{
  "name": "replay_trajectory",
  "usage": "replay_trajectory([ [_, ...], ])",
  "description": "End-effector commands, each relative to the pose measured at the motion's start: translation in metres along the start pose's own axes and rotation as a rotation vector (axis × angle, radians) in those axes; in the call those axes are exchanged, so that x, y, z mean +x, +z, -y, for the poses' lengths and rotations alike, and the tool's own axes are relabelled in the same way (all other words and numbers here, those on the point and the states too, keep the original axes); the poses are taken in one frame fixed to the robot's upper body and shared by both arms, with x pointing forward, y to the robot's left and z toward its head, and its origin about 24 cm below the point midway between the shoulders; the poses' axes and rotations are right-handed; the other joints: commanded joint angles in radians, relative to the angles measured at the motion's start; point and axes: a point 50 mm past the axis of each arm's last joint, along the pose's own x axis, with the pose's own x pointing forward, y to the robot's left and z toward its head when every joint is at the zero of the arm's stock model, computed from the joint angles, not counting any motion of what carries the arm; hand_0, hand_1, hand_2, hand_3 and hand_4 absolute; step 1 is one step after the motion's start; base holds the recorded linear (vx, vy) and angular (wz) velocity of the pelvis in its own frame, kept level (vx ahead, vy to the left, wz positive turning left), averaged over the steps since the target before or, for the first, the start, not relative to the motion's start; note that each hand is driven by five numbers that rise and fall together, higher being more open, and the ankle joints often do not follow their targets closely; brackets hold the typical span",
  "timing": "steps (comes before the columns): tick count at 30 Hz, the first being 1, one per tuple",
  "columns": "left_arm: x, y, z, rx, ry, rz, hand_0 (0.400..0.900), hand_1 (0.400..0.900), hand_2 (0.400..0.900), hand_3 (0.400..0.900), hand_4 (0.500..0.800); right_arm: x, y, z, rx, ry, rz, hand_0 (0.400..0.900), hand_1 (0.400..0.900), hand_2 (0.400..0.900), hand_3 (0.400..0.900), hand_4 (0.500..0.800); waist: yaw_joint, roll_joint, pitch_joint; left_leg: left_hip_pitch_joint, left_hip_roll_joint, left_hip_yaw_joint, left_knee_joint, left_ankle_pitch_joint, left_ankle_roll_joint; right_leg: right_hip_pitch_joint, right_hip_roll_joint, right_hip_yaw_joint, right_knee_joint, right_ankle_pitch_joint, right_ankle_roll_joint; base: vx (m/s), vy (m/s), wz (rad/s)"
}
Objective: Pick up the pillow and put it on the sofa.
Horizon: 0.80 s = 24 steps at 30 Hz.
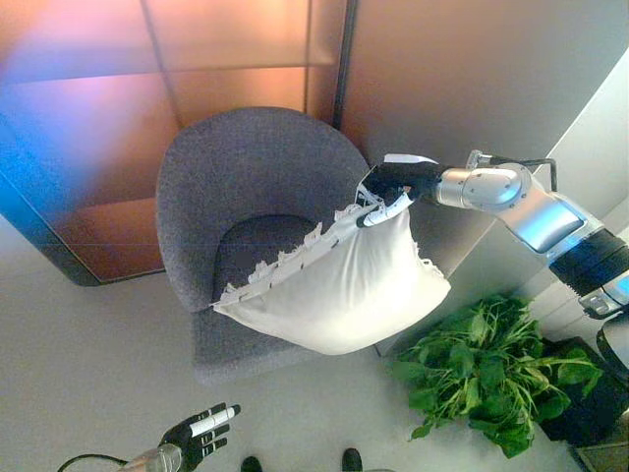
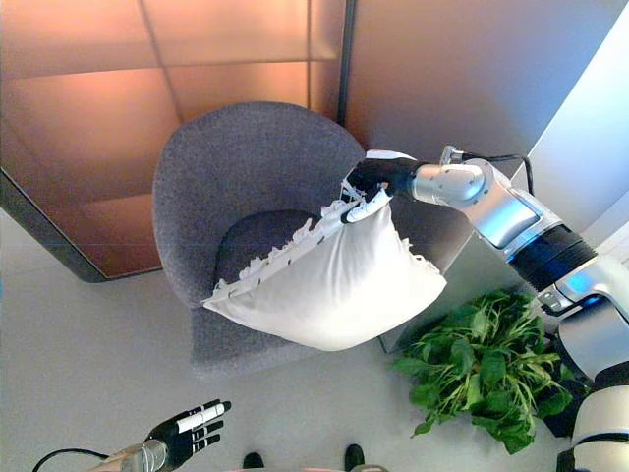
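Left robot hand: the left robot hand shows at the bottom edge, nearest the camera, low over the floor; its fingers are spread and straight, holding nothing, well apart from the pillow.
Right robot hand: the right robot hand reaches in from the right, fingers curled and pinching one upper corner of the pillow; it is the only hand on it.
Pillow: the white pillow with a frilled edge hangs in the air from that corner, below and to the left of the right robot hand.
Long axis: the frilled top edge slants down and left from the grip, toward the sofa's front.
Key relation: the pillow hangs over the right front part of the sofa seat; the free low corner is over the seat, the bulk partly past the right side. Whether it touches the seat I cannot tell.
Sofa: a grey round-backed sofa, seat bare, just behind and under the pillow.
Next move, judged: shift left and lower, then let go.
Plant: a leafy green plant stands on the floor to the right, near the pillow's lower right side.
Room: a brown panelled wall stands behind the sofa.
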Motion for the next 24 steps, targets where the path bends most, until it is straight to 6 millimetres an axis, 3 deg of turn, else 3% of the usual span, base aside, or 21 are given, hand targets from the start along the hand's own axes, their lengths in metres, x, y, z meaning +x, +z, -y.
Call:
replay_trajectory([
  [1, -0.005, 0.011, -0.013, 0.012, 0.028, 0.012, 0.900, 0.900, 0.900, 0.900, 0.800, -0.023, 0.065, 0.079, 0.016, -0.343, 0.170, 0.400, 0.400, 0.400, 0.400, 0.500, 0.053, -0.042, -0.107, 0.027, 0.029, -0.031, 0.040, -0.123, -0.041, -0.031, -0.062, -0.044, 0.072, -0.063, 0.075, 0.06, -0.009, 0.14],
  [7, -0.002, 0.007, -0.007, -0.017, 0.000, 0.019, 0.900, 0.900, 0.900, 0.900, 0.800, -0.009, 0.039, 0.079, 0.089, -0.388, 0.043, 0.400, 0.400, 0.400, 0.400, 0.500, 0.078, -0.049, -0.105, 0.030, 0.031, -0.042, 0.024, -0.112, -0.047, -0.017, -0.059, -0.067, 0.051, -0.055, 0.071, 0.08, -0.003, 0.19],
  [8, -0.002, 0.004, -0.006, -0.021, 0.002, 0.017, 0.900, 0.900, 0.900, 0.900, 0.800, -0.011, 0.027, 0.085, 0.086, -0.463, -0.001, 0.400, 0.400, 0.400, 0.400, 0.500, 0.089, -0.053, -0.104, 0.028, 0.030, -0.047, 0.021, -0.109, -0.048, -0.012, -0.057, -0.073, 0.043, -0.053, 0.069, 0.08, -0.030, 0.28],
  [9, -0.003, 0.003, -0.007, -0.022, 0.006, 0.015, 0.900, 0.900, 0.900, 0.900, 0.800, -0.012, 0.021, 0.089, 0.107, -0.487, -0.020, 0.900, 0.900, 0.900, 0.900, 0.800, 0.095, -0.055, -0.104, 0.027, 0.030, -0.050, 0.020, -0.107, -0.050, -0.010, -0.056, -0.077, 0.038, -0.051, 0.069, 0.08, -0.036, 0.31],
  [15, -0.006, 0.000, -0.015, -0.005, 0.023, -0.009, 0.900, 0.900, 0.900, 0.900, 0.800, -0.034, -0.013, 0.114, 0.153, -0.593, -0.166, 0.900, 0.900, 0.900, 0.900, 0.800, 0.134, -0.066, -0.101, 0.016, 0.035, -0.070, 0.013, -0.099, -0.055, 0.001, -0.056, -0.113, 0.023, -0.046, 0.068, 0.03, -0.044, 0.31],
  [24, -0.005, -0.005, -0.010, 0.018, 0.002, -0.012, 0.900, 0.900, 0.900, 0.900, 0.800, -0.052, -0.028, 0.127, 0.167, -0.630, -0.278, 0.900, 0.900, 0.900, 0.900, 0.800, 0.154, -0.057, -0.110, 0.018, 0.041, -0.086, 0.015, -0.098, -0.060, 0.016, -0.053, -0.132, 0.027, -0.058, 0.058, 0.02, 0.006, 0.10],
])
